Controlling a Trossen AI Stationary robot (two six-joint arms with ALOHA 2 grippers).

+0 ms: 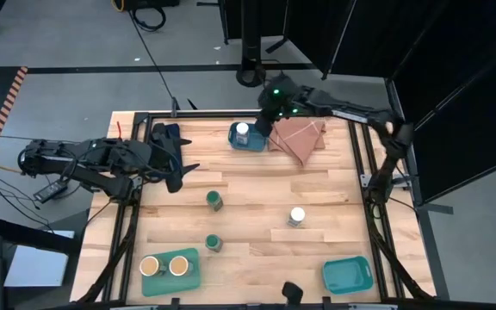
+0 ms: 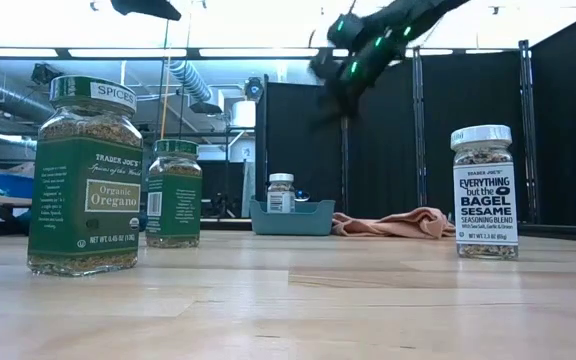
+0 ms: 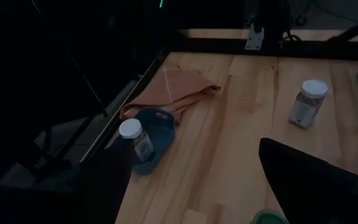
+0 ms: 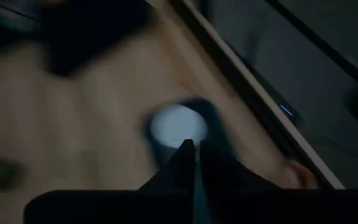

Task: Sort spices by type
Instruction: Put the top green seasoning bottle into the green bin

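Right claw (image 1: 263,123) shut, empty, above white-lid jar (image 1: 243,131) in tray (image 1: 257,144); jar at its 8 o'clock; left claw (image 1: 182,156) open, farther

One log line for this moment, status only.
right gripper: shut, above white-lid jar in far teal tray | left gripper: open, waiting at left | tan-lid pair: sorted

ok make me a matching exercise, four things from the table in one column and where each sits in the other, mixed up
Things:
1. tan-lidded jars
2. white-lidded jar with the sesame label
3. other white-lidded jar
4. pink cloth

Places:
A. in the blue tray at the far edge
B. on bare wood, right of centre
C. beside the blue tray
D. in the near-left teal tray

Pairs: 1-D, 2-B, 3-A, 4-C
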